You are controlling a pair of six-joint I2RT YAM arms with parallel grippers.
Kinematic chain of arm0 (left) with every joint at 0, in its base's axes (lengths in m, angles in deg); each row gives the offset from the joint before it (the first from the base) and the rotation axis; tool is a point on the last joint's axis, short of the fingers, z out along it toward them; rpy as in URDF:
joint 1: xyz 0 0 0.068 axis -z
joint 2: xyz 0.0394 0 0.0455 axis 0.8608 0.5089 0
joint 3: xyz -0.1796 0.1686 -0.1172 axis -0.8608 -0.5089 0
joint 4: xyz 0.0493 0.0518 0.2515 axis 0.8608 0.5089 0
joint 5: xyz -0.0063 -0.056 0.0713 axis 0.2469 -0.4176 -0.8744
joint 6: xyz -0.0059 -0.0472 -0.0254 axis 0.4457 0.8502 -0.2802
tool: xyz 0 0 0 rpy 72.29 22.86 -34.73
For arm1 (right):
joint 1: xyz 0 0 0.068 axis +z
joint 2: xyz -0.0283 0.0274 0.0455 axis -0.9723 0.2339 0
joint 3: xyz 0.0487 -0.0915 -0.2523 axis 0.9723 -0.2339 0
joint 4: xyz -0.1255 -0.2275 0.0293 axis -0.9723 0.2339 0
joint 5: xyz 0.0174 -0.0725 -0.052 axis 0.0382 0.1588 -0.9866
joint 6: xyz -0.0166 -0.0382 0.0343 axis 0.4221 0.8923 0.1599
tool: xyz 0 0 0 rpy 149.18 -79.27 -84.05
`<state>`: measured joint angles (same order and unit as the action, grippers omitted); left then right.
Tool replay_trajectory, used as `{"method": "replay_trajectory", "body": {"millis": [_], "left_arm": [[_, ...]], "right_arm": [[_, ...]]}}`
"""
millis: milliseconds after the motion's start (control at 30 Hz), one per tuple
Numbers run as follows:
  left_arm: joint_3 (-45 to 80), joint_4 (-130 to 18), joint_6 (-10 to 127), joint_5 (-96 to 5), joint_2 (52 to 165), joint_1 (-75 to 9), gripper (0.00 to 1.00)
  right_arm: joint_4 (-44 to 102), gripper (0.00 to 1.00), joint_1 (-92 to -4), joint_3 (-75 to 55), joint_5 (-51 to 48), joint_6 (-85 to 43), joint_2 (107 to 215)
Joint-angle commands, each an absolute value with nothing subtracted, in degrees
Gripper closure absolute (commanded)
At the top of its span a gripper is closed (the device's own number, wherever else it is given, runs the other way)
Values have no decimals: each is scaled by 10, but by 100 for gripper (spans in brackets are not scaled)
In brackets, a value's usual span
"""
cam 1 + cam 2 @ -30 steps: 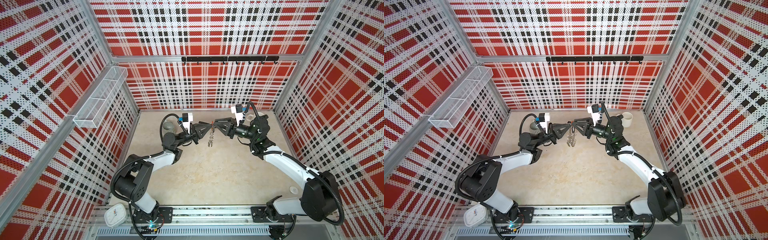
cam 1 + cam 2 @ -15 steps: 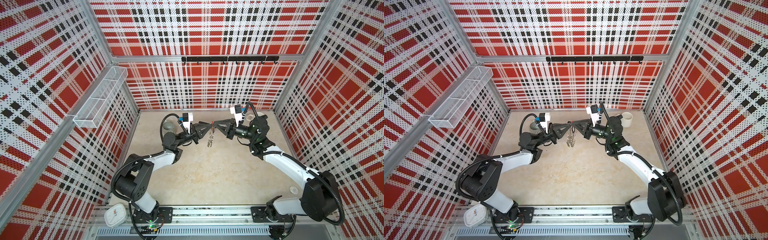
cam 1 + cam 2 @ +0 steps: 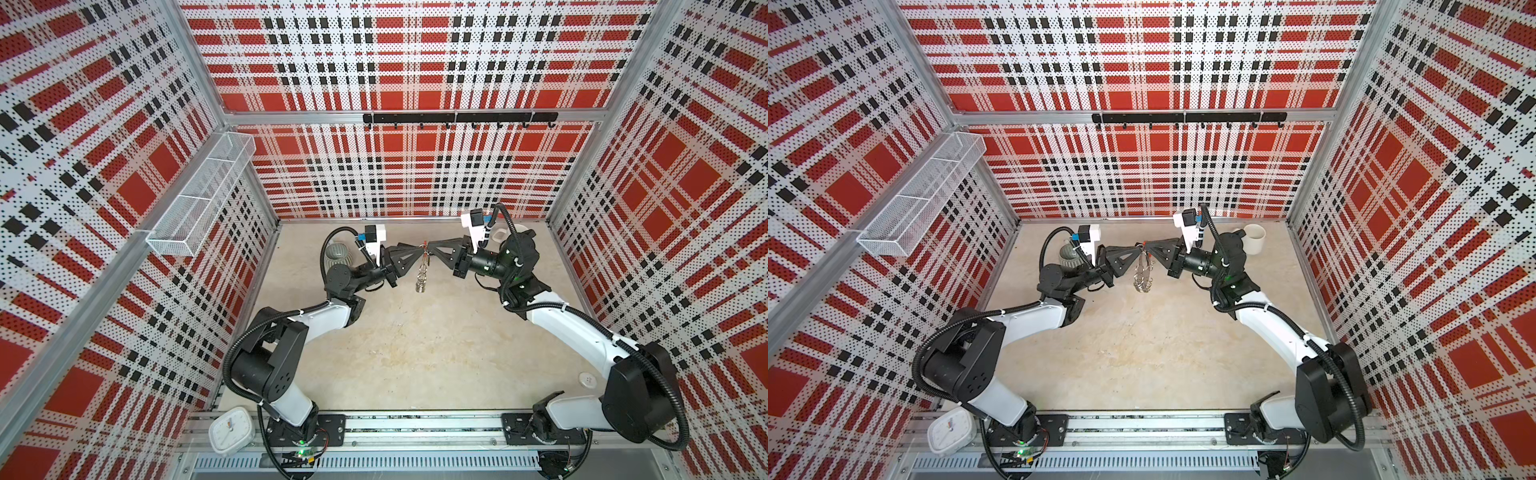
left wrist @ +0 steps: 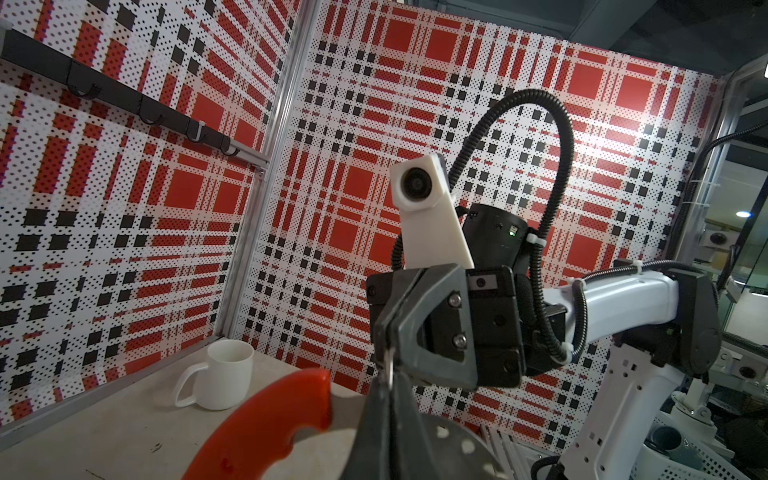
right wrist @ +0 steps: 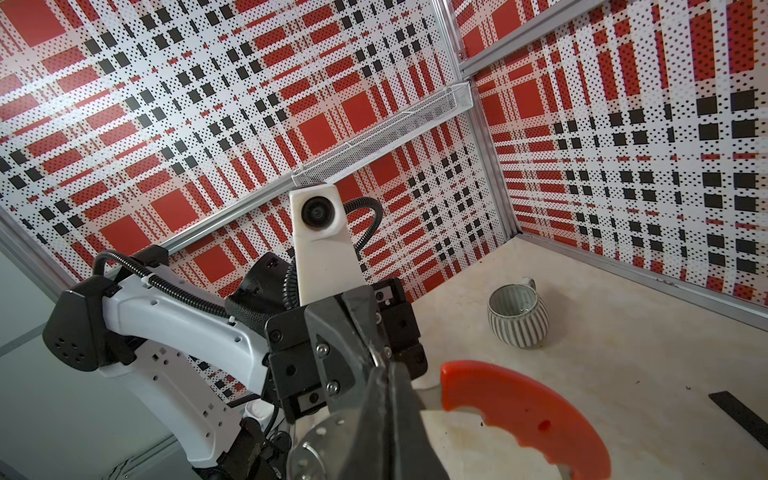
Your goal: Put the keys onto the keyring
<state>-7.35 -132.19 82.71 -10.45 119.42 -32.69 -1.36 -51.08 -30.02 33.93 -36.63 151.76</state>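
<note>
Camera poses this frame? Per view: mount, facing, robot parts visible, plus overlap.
Top views: high above the arm bases, looking down; both arms whole, left gripper and right gripper shut on the keyring.
Left wrist: rides its arm, faces right arm and white mug; own fingertips in frame.
Right wrist: rides its arm, faces left arm and striped cup; own fingertips in frame.
Shared: all four show the keyring.

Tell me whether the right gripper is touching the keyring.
Touching. In the right wrist view the right gripper is shut on the keyring: its grey plate runs straight between the closed jaws, beside the red bar, with no gap.
</note>
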Motion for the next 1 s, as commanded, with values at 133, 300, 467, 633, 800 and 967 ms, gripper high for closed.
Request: {"method": "replay_trajectory", "body": {"millis": [133, 300, 467, 633, 800, 967], "left_arm": [[-50, -1409, 837, -117, 1200, -312, 100], [-53, -1424, 842, -124, 1199, -314, 100], [-51, -1438, 845, -135, 1206, -308, 100], [-51, -1470, 858, -146, 1219, -302, 100], [-51, -1489, 867, -150, 1227, -299, 100], [-54, -1501, 868, -158, 1226, -300, 100]], "right_arm": [[5, 100, -508, -303, 346, -378, 1530], [35, 100, -508, -306, 323, -358, 1519], [34, 99, -508, -303, 335, -370, 1534], [16, 97, -505, -303, 343, -386, 1538], [6, 97, -502, -304, 345, -393, 1539], [-10, 87, -501, -315, 346, -406, 1544]]}}
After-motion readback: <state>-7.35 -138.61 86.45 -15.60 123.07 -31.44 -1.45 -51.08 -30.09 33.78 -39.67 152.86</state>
